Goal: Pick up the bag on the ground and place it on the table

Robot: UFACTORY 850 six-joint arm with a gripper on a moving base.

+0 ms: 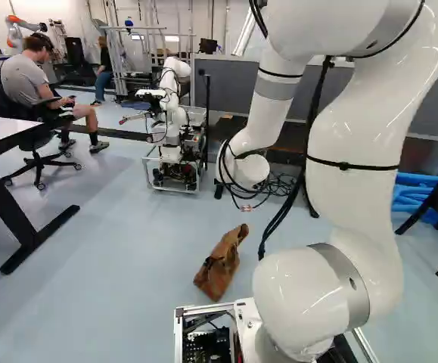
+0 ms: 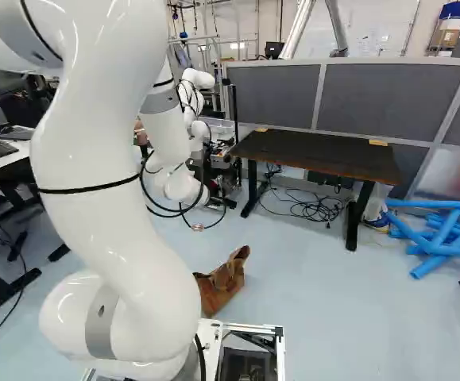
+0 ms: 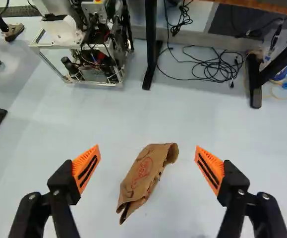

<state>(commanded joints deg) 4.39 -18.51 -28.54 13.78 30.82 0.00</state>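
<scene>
Nearest, the claw (image 3: 147, 147) is spread wide above the bag (image 3: 145, 173), one orange pad (image 3: 86, 168) to either side of it as the wrist view shows, with neither touching it and nothing pinched. The bag lies on the floor (image 2: 325, 302) just ahead of the base, brown, creased and flattened; it runs aslant to the line between the pads, its rolled end farther from the arm (image 2: 118, 206). A red printed mark sits on its upper face; I leave the lettering unread.

The step in hand looks to be the approach, with the pick-up not yet made. The next move probably calls for a straight descent over the bag, with a small turn so that the pads close across its narrow side. Paper this limp, if paper it is, could fold or slide if only an edge is caught.

Beyond the bag, well apart from it, stands the dark tabletop (image 2: 317, 159), likely the place to set it down, with black cables (image 3: 217, 69) on the floor below. Off to the bag's left is a white tabletop (image 1: 7, 134); blue tubes (image 2: 432, 263) lie beyond it to the right. Past the bag and leftward stands another robot (image 1: 175, 68).
</scene>
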